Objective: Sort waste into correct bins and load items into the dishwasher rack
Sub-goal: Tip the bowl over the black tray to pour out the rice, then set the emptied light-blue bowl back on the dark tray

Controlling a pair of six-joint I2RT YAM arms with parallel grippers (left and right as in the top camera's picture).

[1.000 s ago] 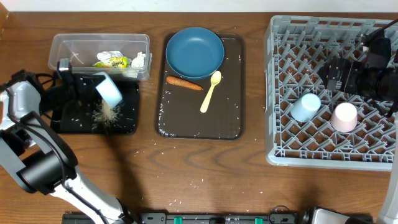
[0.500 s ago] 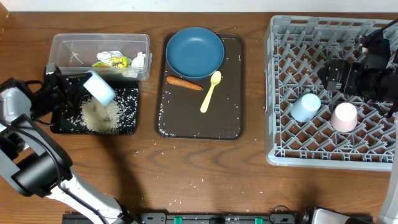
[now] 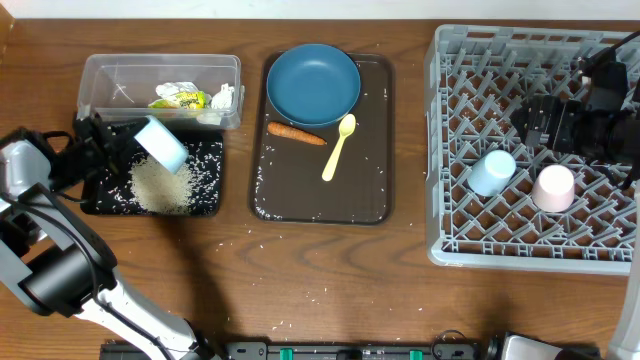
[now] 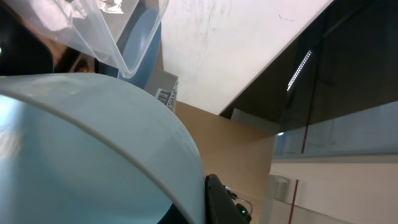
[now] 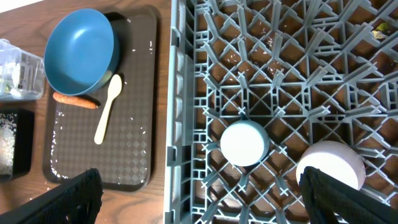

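Over the black tray (image 3: 100,203), your left gripper (image 3: 133,140) is pinching the light blue bowl (image 3: 162,143) and holding it tilted. The left wrist view is mostly bowl wall, with one dark finger beside it. A heap of rice (image 3: 160,186) lies in that tray just below the bowl. Behind it, the clear tub (image 3: 110,72) holds the yellow-green wrapper (image 3: 181,98) and crumpled paper (image 3: 223,97).

On the brown serving tray (image 3: 310,195) sit the dark blue plate (image 3: 313,83), the carrot (image 3: 296,133) and the yellow spoon (image 3: 339,147). Your right gripper (image 5: 200,180) hangs above the rack (image 3: 520,245) with its fingers spread wide and empty. The small blue cup (image 3: 492,171) and the pink cup (image 3: 553,187) stand side by side in the rack.
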